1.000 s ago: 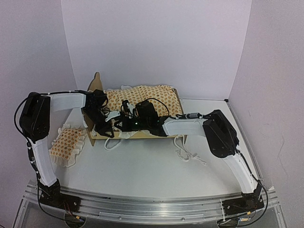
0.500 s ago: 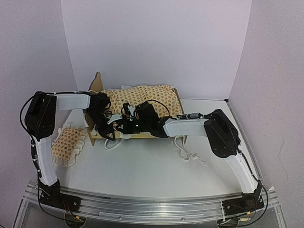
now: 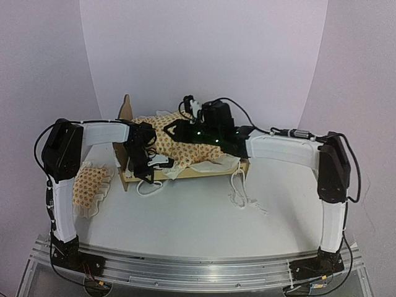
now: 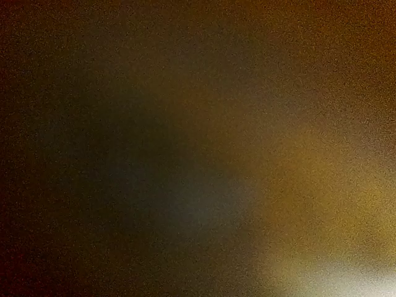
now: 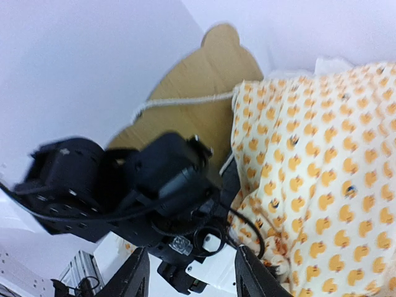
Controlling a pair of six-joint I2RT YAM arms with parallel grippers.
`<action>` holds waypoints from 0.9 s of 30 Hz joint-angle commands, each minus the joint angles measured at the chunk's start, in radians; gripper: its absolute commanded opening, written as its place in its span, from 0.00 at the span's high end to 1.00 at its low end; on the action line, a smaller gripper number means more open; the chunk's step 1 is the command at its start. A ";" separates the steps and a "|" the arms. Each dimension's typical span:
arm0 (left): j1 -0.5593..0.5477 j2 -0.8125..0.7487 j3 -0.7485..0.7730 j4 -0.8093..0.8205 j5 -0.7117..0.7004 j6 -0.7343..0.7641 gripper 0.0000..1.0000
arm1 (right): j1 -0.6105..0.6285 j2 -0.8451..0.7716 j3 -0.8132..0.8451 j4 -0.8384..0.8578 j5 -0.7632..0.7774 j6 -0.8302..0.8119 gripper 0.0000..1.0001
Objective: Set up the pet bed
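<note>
The pet bed (image 3: pixel 199 172) is a light-wood frame with a rounded headboard (image 3: pixel 127 110) at its left end. Cream, orange-print bedding (image 3: pixel 185 145) lies rumpled inside it and spills over the front right rail. The matching pillow (image 3: pixel 90 185) lies on the table left of the frame. My left gripper (image 3: pixel 156 163) is down at the left end of the front rail; its wrist view is dark blur, so its jaws do not show. My right gripper (image 3: pixel 175 128) hovers above the bedding, open and empty (image 5: pixel 192 281), looking down on the left arm's wrist (image 5: pixel 154 185), the headboard (image 5: pixel 204 80) and the bedding (image 5: pixel 322 167).
White tie strings (image 3: pixel 240 193) trail from the bed's right front corner onto the table, and a cord loop (image 3: pixel 148 187) lies by the front left. White walls close in behind and on both sides.
My right arm has lifted from the bed's front rail up and back over the bedding, and its jaws have opened. My left gripper has moved slightly lower at the front rail.
</note>
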State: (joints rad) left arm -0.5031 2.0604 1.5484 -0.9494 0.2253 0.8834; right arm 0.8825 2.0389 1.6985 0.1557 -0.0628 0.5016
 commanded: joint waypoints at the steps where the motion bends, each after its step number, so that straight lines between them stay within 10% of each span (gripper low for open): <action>1: -0.008 0.106 0.011 -0.244 0.135 -0.122 1.00 | -0.012 -0.174 -0.100 0.039 0.055 -0.042 0.52; 8: -0.008 0.077 0.114 -0.296 0.196 -0.154 1.00 | 0.057 -0.305 -0.370 0.100 -0.092 -0.297 0.63; 13: -0.008 0.076 0.110 -0.295 0.182 -0.139 1.00 | 0.142 -0.208 -0.685 0.689 -0.099 -0.442 0.70; 16: -0.008 0.076 0.113 -0.301 0.178 -0.130 1.00 | 0.149 -0.021 -0.593 0.779 -0.060 -0.410 0.81; 27: -0.008 0.082 0.129 -0.304 0.206 -0.135 1.00 | 0.152 0.322 -0.346 0.810 0.190 -0.398 0.69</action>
State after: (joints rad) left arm -0.5159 2.1166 1.6716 -1.0332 0.2468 0.8352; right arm 1.0373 2.3115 1.2546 0.8634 0.0418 0.1208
